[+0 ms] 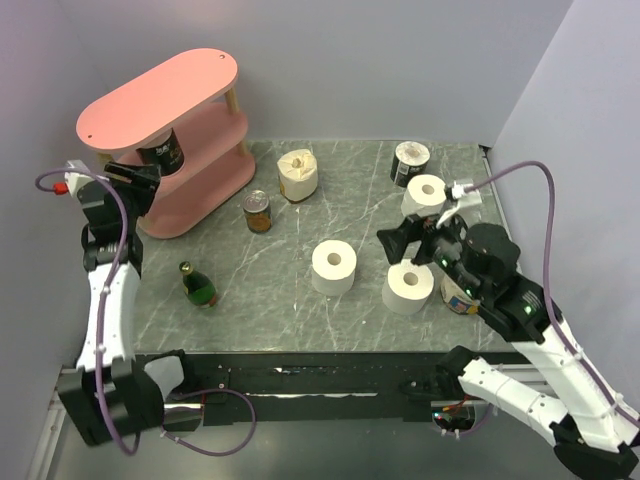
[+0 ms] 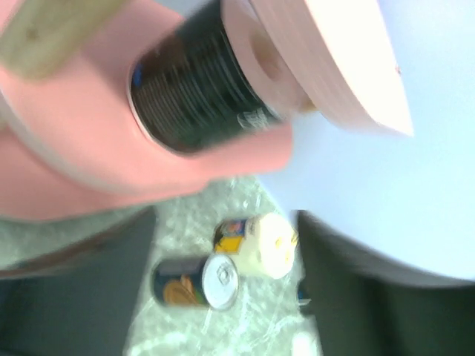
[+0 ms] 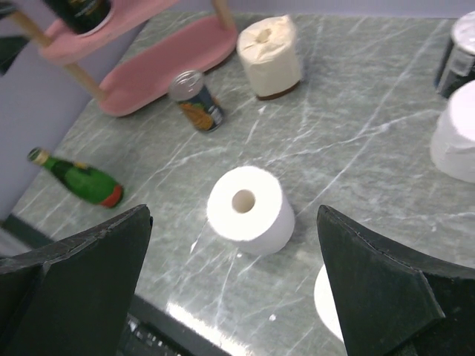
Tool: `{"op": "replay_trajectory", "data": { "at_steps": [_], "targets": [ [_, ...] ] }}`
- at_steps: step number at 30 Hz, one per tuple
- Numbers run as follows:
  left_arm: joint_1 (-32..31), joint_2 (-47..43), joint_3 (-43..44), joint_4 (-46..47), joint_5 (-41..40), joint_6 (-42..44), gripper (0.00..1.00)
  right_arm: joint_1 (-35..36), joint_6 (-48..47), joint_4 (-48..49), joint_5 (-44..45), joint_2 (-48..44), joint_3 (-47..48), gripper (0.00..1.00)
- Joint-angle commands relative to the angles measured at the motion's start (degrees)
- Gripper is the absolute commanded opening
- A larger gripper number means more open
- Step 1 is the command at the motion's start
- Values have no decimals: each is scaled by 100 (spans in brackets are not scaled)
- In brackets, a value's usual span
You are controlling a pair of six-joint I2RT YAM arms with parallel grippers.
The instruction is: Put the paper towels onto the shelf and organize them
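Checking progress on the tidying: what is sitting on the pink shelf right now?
One dark-wrapped paper roll stands on the middle tier of the shelf, under the top board, which is bare. The upper boards hide much of the lower tiers.

This looks like a robot test booth in a lab, not a home: bare pale walls (image 1: 400, 60) box in a grey marbled table (image 1: 300, 310), cabled white arms (image 1: 110, 300) are bolted to its near edge, and paper rolls (image 1: 333, 266), a can (image 1: 258, 211) and a bottle (image 1: 198, 285) sit like props ahead of the right gripper (image 3: 234, 215).
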Motion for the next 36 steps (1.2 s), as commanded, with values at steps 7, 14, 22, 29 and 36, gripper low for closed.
{"op": "replay_trajectory", "data": {
  "at_steps": [7,14,22,29,36],
  "targets": [
    [-1202,-963,-178,-1624,373,1493,96,-1563,-150,455,185,1839,1230,97],
    [-2292,-805,-160,-1809,601,2724,96,-2813,-141,876,296,3526,2144,95],
    [-2548,-1130,-406,-1722,1330,2891,96,-3604,263,571,368,6109,4234,95],
    [-2592,-1157,-433,-1572,1955,2874,96,-4070,711,-72,-159,8000,6221,90],
    [-2487,-1411,-512,-1405,2078,2874,96,-4255,922,393,-721,8748,6425,85]
  ]
}}
